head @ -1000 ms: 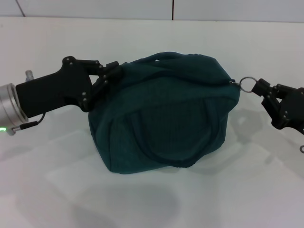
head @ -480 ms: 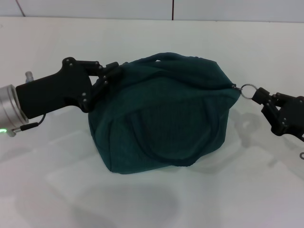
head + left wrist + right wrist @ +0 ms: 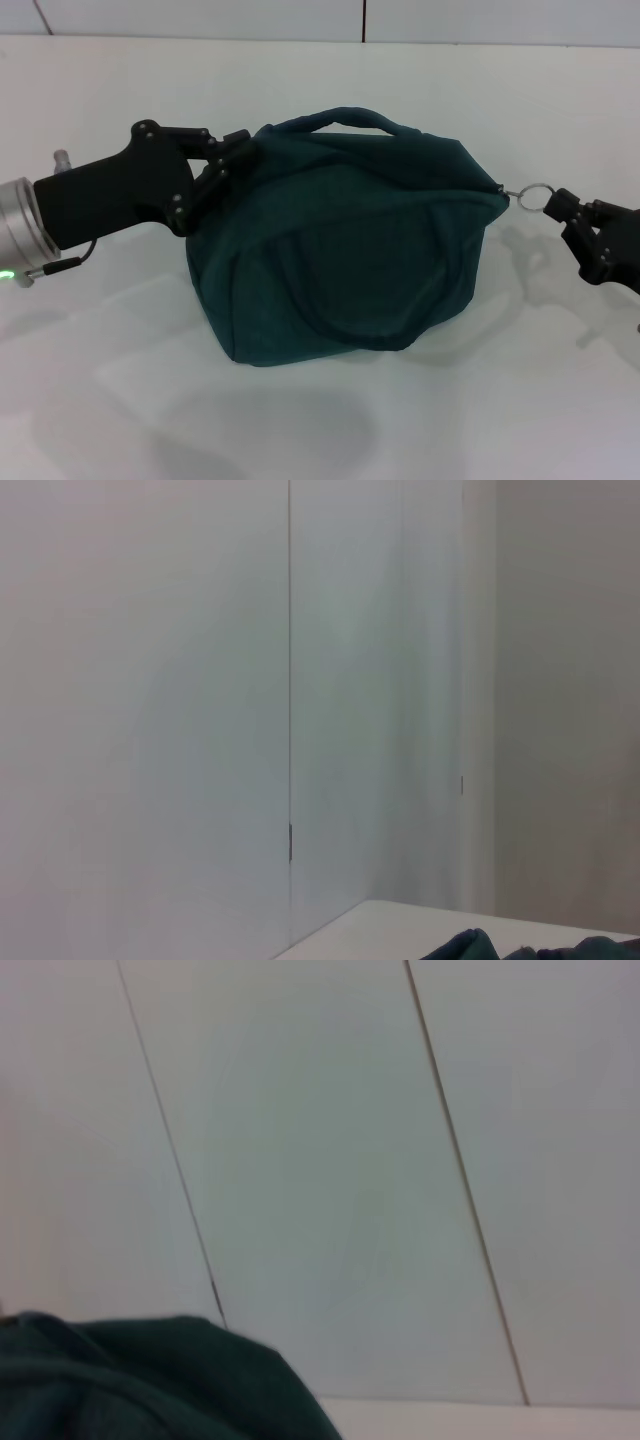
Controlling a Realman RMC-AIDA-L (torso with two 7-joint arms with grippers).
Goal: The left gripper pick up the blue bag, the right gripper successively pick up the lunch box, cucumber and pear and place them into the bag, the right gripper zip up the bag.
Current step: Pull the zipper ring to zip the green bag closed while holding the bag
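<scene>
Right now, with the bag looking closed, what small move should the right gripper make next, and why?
Probably let go of the ring pull and back away. The right gripper has the ring at the far end of the blue bag, whose top looks zipped, while the left gripper holds the other end.

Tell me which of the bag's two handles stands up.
The far handle arches upright above the blue bag; the near handle droops flat against the bag's front side.

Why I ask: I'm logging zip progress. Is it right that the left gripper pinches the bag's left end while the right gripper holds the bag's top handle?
Not quite. In the head view the right gripper holds the zipper's metal ring pull, not the handle. The left gripper does pinch the blue bag at its left end.
</scene>
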